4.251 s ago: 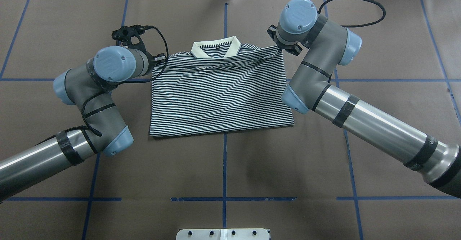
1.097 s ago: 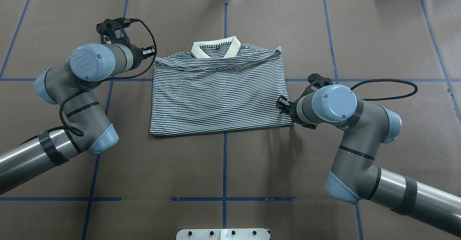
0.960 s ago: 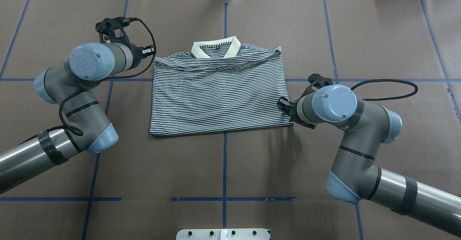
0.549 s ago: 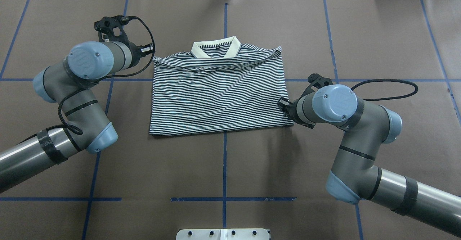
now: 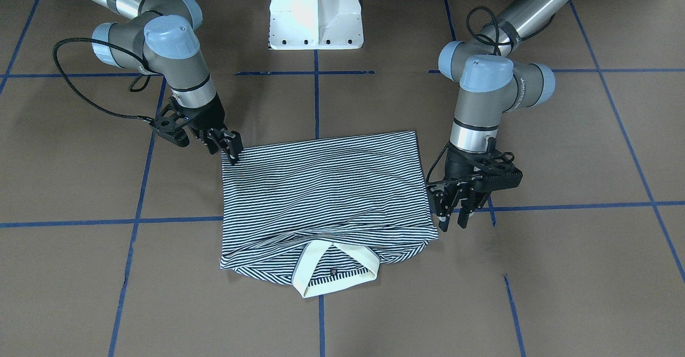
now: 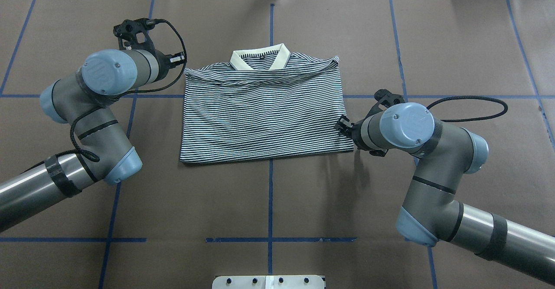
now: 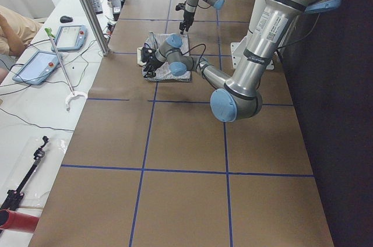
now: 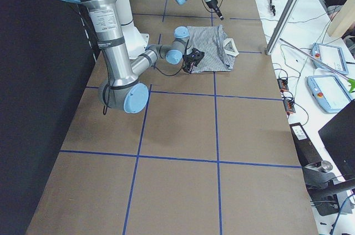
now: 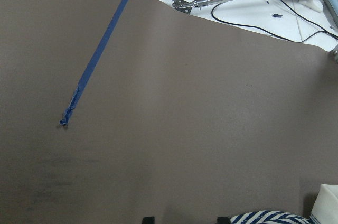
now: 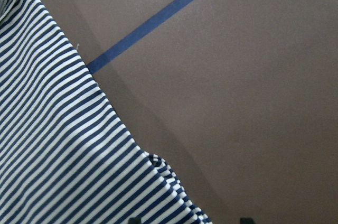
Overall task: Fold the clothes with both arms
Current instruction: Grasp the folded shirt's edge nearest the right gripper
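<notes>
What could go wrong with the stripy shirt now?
The right gripper sits at just the corner of the folded shirt, so it might pinch only the top layer. The left gripper hangs open beside the shirt's edge, not over it, and might close on nothing.

The shirt [image 6: 264, 115] is soft matt cloth, lightly creased, and its collar [image 6: 284, 57] is plain cloth. Matt brown paper covers the table [image 6: 347, 202], crossed by smooth blue tape [image 6: 269, 198]. The left arm [image 6: 26, 191] and right arm [image 6: 516, 241] have shiny metal tubes. The left claw [image 5: 454, 219] and right claw [image 5: 233, 153] look matt black.
</notes>
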### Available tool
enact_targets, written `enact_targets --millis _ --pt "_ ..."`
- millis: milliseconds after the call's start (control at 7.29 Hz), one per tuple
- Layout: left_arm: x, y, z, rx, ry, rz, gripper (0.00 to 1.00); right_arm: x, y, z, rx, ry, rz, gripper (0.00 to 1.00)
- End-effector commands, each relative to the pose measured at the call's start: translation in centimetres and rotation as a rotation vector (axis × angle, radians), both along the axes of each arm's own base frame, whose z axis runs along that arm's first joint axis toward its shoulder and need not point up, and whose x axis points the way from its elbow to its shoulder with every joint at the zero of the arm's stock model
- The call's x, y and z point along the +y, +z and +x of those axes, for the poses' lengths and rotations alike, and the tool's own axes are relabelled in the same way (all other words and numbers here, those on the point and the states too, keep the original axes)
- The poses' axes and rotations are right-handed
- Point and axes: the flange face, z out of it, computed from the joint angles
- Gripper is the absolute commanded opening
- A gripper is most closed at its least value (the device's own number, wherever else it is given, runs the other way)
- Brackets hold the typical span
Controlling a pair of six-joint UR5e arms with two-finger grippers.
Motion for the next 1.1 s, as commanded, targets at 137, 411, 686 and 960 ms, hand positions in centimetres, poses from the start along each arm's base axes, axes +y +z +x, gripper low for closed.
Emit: enact_targets --millis 137,411,686,960 --pt "-0.05 -0.04 -0.11 0.001 -0.003 -0.001 0.50 0.07 0.44 -0.17 0.008 -0.002 -0.006 0.58" --pt "-0.05 -0.04 -0.11 0.002 -0.003 -0.002 0.50 0.16 0.54 -0.20 0.009 -0.004 -0.007 0.53" --pt "0.06 -0.45 -0.23 0.007 -0.004 0.001 0.50 0.28 0.52 -0.38 0.009 -0.007 -0.007 0.42" --pt "0.10 -0.24 -0.27 0.006 -0.005 -0.002 0.50 0.38 0.35 -0.46 0.005 -0.011 -0.007 0.00"
